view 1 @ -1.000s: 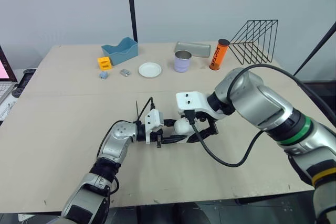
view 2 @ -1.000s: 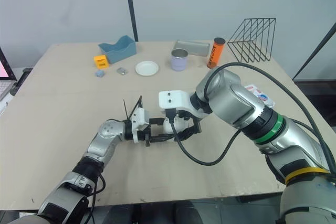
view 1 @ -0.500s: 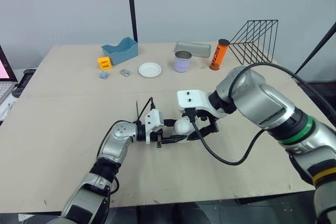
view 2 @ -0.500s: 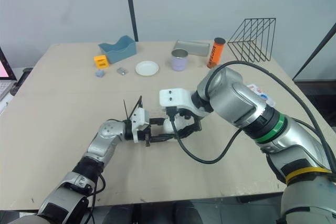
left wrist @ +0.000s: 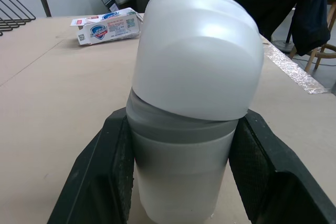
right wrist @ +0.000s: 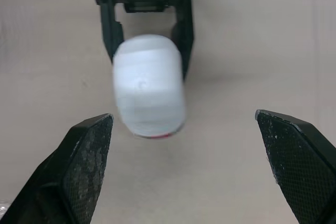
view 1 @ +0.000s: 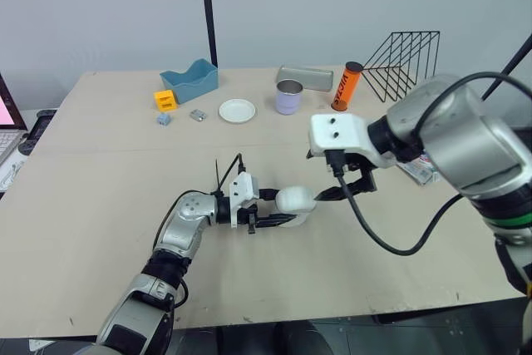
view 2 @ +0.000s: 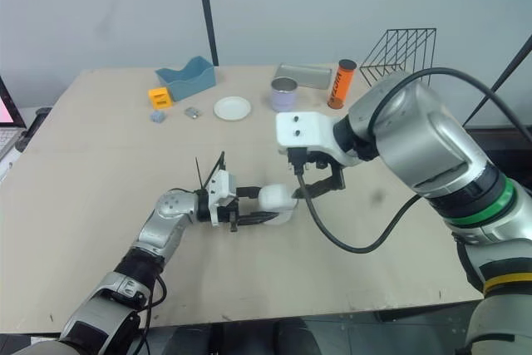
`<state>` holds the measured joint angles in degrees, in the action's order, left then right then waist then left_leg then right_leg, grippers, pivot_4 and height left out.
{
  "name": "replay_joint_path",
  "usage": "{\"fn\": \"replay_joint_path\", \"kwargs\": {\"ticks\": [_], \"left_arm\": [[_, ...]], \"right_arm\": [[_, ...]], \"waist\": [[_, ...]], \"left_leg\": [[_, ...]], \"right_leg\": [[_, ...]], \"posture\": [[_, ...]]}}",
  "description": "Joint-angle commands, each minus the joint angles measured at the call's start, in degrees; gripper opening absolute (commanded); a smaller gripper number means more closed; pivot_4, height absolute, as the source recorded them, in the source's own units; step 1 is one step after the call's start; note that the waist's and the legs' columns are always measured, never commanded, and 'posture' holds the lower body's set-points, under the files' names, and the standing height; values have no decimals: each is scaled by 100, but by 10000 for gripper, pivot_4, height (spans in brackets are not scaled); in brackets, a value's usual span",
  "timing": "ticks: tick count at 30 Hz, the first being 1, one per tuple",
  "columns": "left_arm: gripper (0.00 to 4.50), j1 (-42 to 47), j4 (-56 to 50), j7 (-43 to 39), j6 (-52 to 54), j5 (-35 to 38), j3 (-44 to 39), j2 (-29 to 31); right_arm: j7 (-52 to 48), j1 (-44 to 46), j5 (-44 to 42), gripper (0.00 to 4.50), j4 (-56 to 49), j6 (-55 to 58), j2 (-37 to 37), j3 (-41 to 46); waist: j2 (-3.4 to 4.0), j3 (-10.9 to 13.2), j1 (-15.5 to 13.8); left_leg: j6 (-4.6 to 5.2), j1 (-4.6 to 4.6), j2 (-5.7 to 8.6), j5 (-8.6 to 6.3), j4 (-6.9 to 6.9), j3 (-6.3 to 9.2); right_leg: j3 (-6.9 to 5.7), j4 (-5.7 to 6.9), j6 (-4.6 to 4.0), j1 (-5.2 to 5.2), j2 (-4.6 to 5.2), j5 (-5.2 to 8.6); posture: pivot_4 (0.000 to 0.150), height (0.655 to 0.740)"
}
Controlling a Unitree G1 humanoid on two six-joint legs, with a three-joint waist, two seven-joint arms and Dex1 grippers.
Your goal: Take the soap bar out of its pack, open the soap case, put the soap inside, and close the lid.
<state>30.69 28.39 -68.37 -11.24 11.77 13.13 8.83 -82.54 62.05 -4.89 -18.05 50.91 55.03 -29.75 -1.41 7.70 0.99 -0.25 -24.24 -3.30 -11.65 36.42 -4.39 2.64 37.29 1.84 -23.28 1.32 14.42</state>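
Soap case (view 1: pixel 294 199): one, smooth white plastic, rounded oval, held above the matte beige table (view 1: pixel 100 172). In the left wrist view its domed lid sits slightly askew over a greyer lower half.

Left gripper (view 1: pixel 287 208): clamped on the case, one black textured finger pressed to each side.

Right gripper (view 1: pixel 347 189): raised above the table just beside the case, fingers spread wide, holding nothing.

Soap pack (left wrist: pixel 107 24): one, a white printed carton lying flat, well apart from the case.

Along the far edge:
- one blue bin (view 1: pixel 189 81)
- one orange block (view 1: pixel 165 100)
- two small grey pieces (view 1: pixel 164 119), (view 1: pixel 197 115)
- one round white plate (view 1: pixel 238 110)
- one lilac cup (view 1: pixel 289 97)
- one grey metal tray (view 1: pixel 304 77)
- one orange tube (view 1: pixel 347 86)
- one black wire rack (view 1: pixel 403 64)
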Motion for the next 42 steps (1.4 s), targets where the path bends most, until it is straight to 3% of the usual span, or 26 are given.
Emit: {"fn": "replay_joint_path", "kwargs": {"ticks": [1,4,12,42], "left_arm": [[19916,-4,44,-39,61,-62,79,29],[19916,-11,36,-50,63,-61,82,35],[19916,-23,23,-50,88,-70,87,54],[19916,-17,-27,-51,103,-106,101,181]], "right_arm": [[-36,-121,-220,44816,-379,-18,103,340],[42,-229,-447,37277,-573,154,38,538],[343,-440,-1181,864,-990,608,-198,928],[1135,-936,-1174,239,-372,576,-474,322]], "waist": [[0,0,-1],[0,0,0],[0,0,0],[-3,-2,15]], "left_leg": [[0,0,0,0,0,0],[0,0,1,0,0,1],[0,0,0,0,0,3],[0,0,-3,0,-1,3]], "right_leg": [[0,0,0,0,0,0],[1,0,1,2,1,0],[0,0,1,2,1,0],[1,0,-1,2,-4,0]], "posture": [[1500,7393],[1500,7393],[1500,7393],[1500,7393]]}}
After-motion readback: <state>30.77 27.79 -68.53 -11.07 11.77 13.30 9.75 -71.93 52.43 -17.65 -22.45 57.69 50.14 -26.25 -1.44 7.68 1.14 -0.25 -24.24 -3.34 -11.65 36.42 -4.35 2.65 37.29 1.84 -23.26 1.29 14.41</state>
